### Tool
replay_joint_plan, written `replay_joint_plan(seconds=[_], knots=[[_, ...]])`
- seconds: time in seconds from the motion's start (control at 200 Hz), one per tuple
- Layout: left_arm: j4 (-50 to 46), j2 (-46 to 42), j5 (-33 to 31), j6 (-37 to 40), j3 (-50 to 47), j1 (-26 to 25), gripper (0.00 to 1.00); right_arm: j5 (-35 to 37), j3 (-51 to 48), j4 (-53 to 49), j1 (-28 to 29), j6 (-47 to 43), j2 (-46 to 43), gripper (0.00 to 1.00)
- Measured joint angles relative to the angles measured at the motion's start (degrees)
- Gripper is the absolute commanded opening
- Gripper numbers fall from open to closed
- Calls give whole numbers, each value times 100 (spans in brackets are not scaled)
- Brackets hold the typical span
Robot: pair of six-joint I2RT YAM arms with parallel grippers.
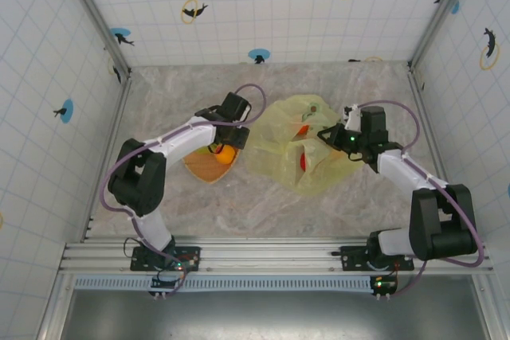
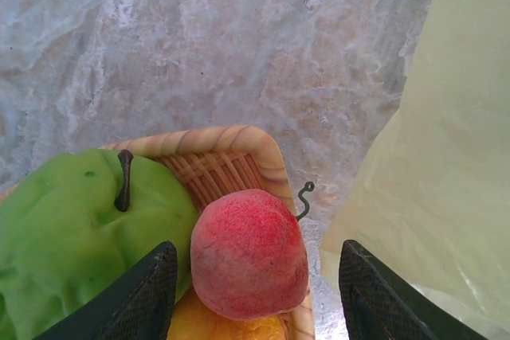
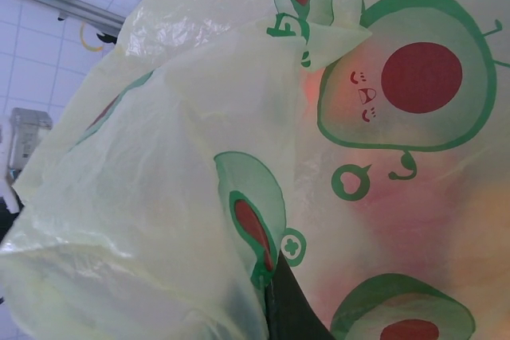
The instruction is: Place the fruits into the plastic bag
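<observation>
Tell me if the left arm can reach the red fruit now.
Probably yes: the left pincer hangs open astride the red fruit, nothing covering it; the green apple crowds one finger.

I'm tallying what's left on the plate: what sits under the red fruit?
A yellow-orange fruit peeks out beneath the red fruit, on the woven plate. The red fruit covers most of it, so its shape and whatever lies below are hidden.

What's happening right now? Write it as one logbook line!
left gripper: open around red fruit | right gripper: shut on plastic bag | red fruit: not bagged yet
</observation>
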Motion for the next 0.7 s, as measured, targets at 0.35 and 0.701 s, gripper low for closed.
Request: replay_joint_plan(seconds=[0.35, 0.701], knots=[[-11, 205, 2, 0, 107, 0, 53, -44, -2, 0, -15, 4, 0, 0], [-22, 385, 0, 2, 170, 0, 49, -68, -2, 0, -24, 9, -4, 0]])
